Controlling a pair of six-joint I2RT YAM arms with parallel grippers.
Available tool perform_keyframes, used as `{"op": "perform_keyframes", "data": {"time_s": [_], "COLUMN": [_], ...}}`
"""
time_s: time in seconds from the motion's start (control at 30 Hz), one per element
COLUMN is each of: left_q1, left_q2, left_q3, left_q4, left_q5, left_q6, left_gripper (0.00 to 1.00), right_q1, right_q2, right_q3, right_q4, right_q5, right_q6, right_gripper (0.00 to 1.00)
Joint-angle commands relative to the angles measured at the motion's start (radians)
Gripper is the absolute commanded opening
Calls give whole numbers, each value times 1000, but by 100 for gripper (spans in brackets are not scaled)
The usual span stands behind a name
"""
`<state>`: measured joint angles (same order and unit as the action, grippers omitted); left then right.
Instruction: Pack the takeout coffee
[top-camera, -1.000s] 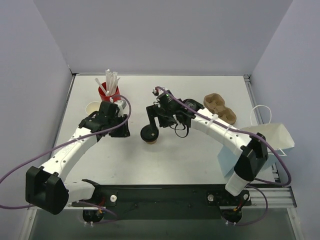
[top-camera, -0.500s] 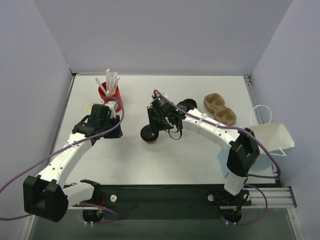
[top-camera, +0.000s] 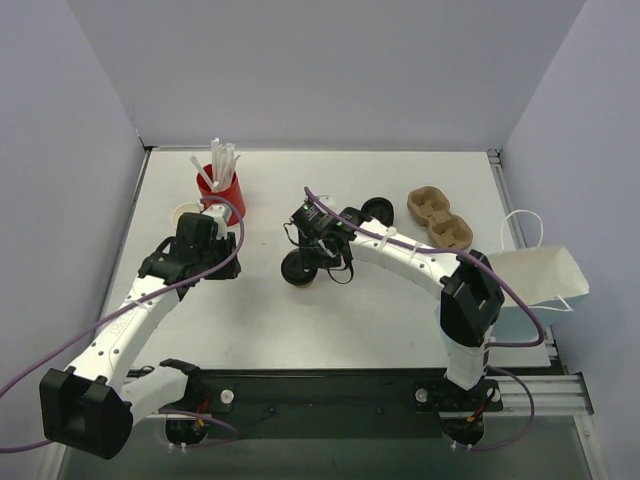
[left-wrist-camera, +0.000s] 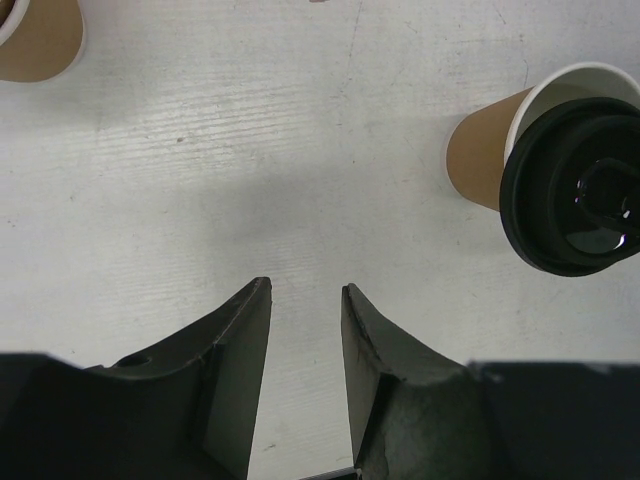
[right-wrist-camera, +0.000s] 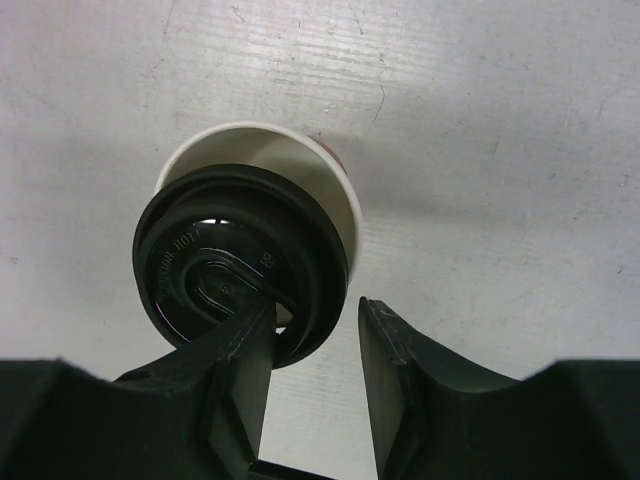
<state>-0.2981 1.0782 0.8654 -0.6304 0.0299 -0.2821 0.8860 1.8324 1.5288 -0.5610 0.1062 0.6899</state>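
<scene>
- White tabletop (top-camera: 380, 320) boxed in by lavender walls (top-camera: 330, 70) — that is where we are working.
- Our right gripper (right-wrist-camera: 315, 305) is at the takeout coffee (top-camera: 300, 268) with its jaws partway apart. One finger overlaps the black lid (right-wrist-camera: 240, 265). A sliver of table shows between the other finger and the lid, so we see no pinch made.
- That coffee stands upright near the middle of the table. Its lid looks off-centre: the cup's white rim (right-wrist-camera: 300, 140) shows past it on the far side, so we judge it not pressed home.
- Our left gripper (left-wrist-camera: 305, 290) hovers over bare table to the coffee's left, its jaws a narrow gap apart and empty.
- Farther out, a loose black lid (top-camera: 377, 208) and a pulp cup carrier (top-camera: 440, 218) lie behind and to the right. A white paper bag (top-camera: 545, 275) sits at the right edge, with a red cup of straws (top-camera: 218, 185) and a lidless paper cup (top-camera: 185, 213) at the back left.
- Risks, as we judge them:
  - Closing on the lid's rim alone could pop the lid off, or lift it without the cup.
  - A finger shoving sideways that high up could tip the cup.
  - A carry with the lid loose could spill — whichever of the carrier or the bag it is bound for.
</scene>
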Motion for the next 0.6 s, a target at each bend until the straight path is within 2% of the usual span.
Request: {"op": "perform_keyframes", "data": {"time_s": [0.0,0.23,0.57], "left_q1": [2,2,1], "left_q2": [-27,-37,-41], "left_q3": [1,-2,-2], "left_q4": [44,43,43], "left_q5": [-15,-19,-22], "left_q6": [12,14,14], "left_gripper": [44,44,44], "right_q1": [11,19,18], "right_q2": [2,16,28], "right_q3": [45,59,93], "right_q4": [-48,-50,-59], "right_q5": [39,47,62], "right_q6": [36,33,8], "right_gripper": [37,20,3]}}
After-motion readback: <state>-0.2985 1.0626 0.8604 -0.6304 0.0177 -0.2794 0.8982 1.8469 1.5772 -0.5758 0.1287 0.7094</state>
